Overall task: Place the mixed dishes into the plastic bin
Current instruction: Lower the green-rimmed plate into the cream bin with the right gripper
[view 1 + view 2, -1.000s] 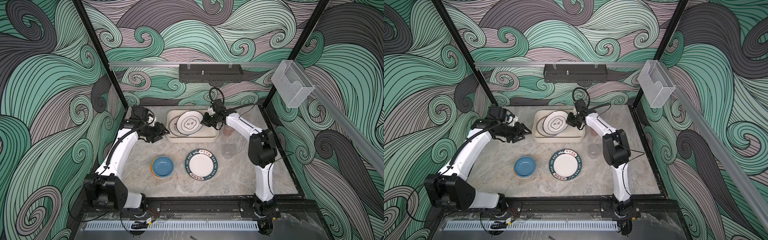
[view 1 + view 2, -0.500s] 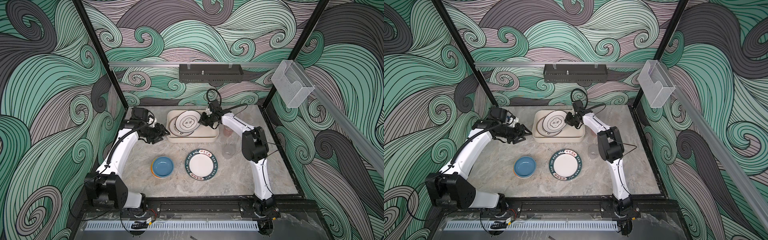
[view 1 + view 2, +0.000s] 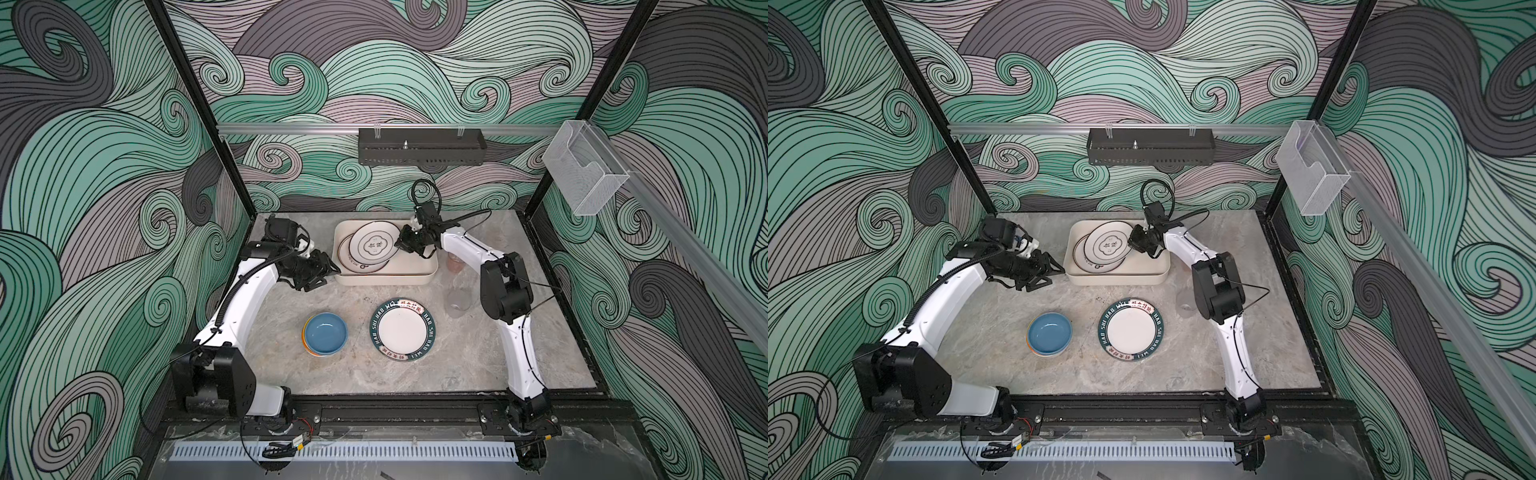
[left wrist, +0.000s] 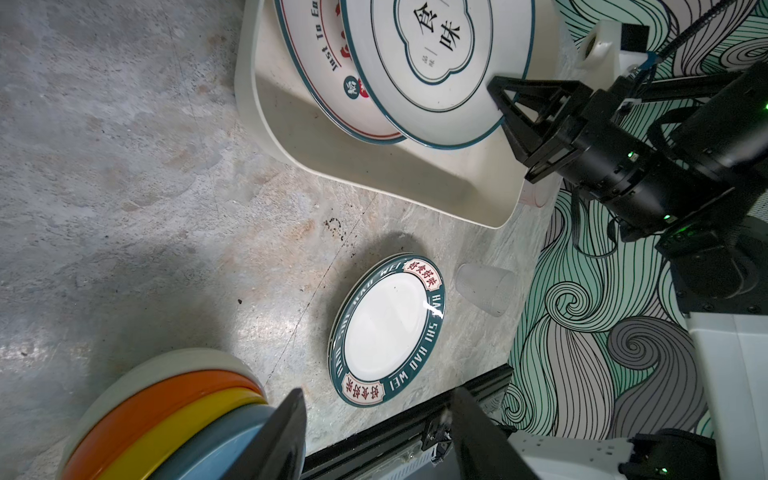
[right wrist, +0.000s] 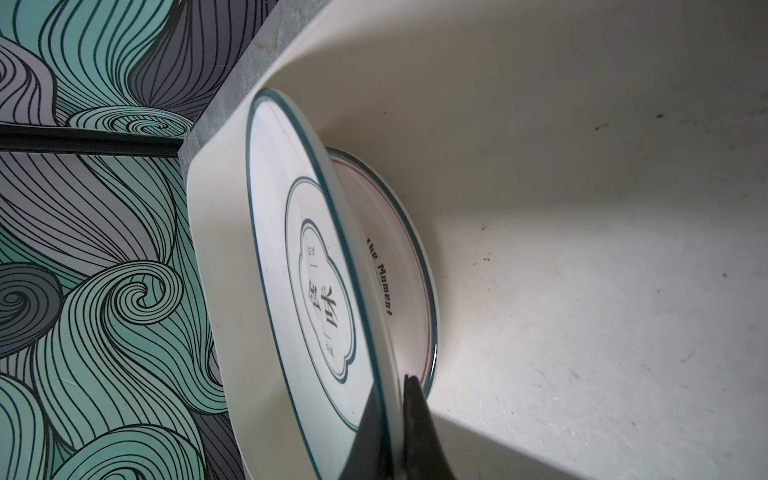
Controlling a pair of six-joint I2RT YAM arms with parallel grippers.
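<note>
At the back of the tabletop (image 3: 457, 357), in the bin (image 3: 386, 277), a plate (image 3: 372, 245) is held tilted over a second plate (image 3: 348, 262). Its rim is pinched by the right gripper's (image 3: 401, 246) fingers. Lowering flat, then release, is called for next. The left gripper (image 3: 329, 276) is held open and empty beside the bin.

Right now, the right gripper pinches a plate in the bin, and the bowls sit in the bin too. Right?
Not quite: the bowls sit on the table, outside the bin, in both top views. The right gripper does pinch the plate.
</note>
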